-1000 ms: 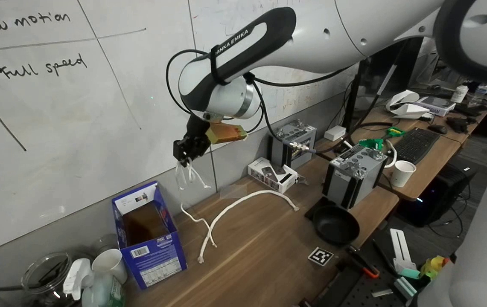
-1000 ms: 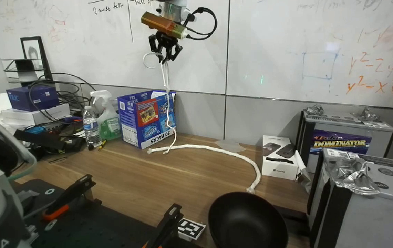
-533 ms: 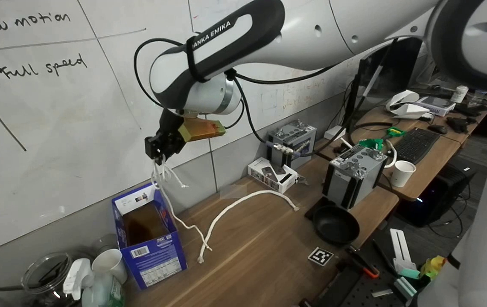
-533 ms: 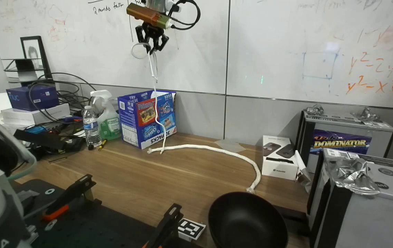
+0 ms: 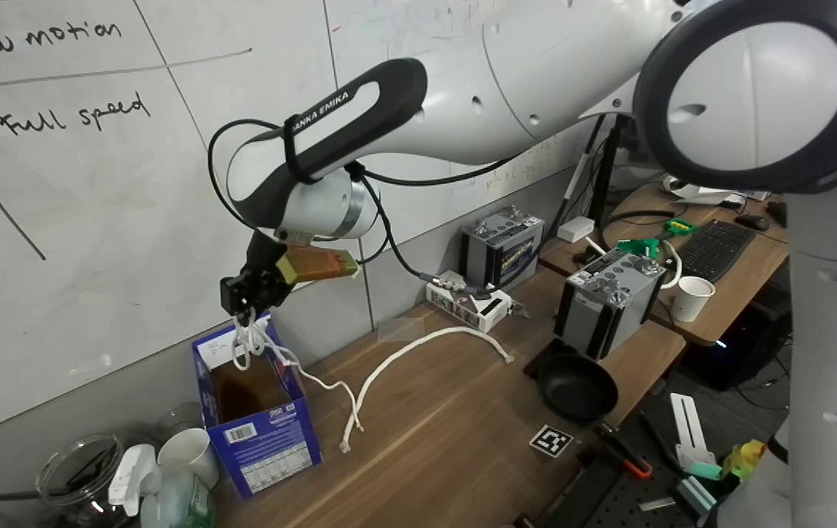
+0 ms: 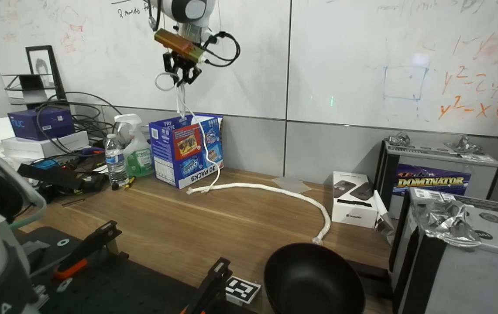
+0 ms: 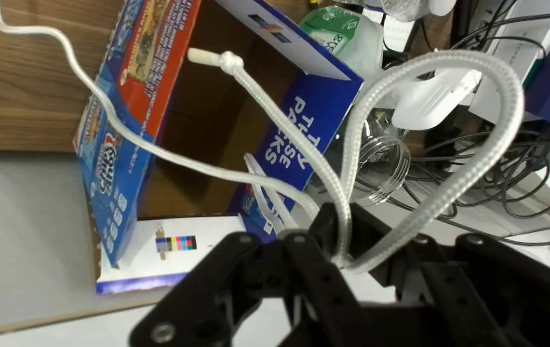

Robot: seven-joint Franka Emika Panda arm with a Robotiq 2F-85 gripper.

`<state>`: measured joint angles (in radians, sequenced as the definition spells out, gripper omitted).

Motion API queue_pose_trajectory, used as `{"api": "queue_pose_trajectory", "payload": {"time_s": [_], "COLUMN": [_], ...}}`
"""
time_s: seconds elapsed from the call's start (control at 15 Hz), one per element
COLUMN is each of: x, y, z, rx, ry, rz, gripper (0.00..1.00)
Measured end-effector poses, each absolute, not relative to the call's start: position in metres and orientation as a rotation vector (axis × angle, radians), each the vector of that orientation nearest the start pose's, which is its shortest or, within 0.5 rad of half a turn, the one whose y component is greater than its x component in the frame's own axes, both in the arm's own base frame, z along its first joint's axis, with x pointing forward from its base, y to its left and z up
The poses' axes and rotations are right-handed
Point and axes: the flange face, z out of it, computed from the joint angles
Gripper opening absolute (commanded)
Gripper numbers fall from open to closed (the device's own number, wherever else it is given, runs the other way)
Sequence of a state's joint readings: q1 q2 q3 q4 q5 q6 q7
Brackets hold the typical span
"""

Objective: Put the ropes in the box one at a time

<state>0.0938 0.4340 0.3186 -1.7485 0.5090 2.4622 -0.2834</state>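
We seem mid-placement: our gripper (image 6: 180, 83) pinches the thin white cord (image 7: 299, 137) above the snack carton (image 5: 271, 447) at the wall-side edge of the table (image 5: 433, 447) — its tail (image 7: 33, 30) hangs outside, so we should gather that in before releasing.

White arm (image 5: 535, 81), black "ANKA EMIKA" panel (image 5: 356, 134), looping cable (image 5: 210, 163), amber block (image 5: 319, 264), black claw (image 6: 180, 82)

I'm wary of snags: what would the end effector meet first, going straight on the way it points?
Apart from the rope it grips, the end effector would probably meet the blue box below; depth leaves unclear whether it would go inside or catch an edge.
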Motion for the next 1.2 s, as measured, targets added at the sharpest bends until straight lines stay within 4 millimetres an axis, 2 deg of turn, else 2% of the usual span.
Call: {"api": "queue_pose_trajectory", "payload": {"time_s": [0.2, 0.6, 0.87, 1.2], "x": [0.645, 0.661, 0.664, 0.667], "y": [0.263, 0.274, 0.271, 0.254], "z": [0.342, 0.316, 0.296, 0.269], "rx": [-2.549, -2.505, -2.483, -2.476], "ry": [-0.356, -0.335, -0.349, -0.369], "rz": [-0.286, -0.273, -0.283, -0.269], "gripper": [0.07, 0.07, 0.07, 0.07]}}
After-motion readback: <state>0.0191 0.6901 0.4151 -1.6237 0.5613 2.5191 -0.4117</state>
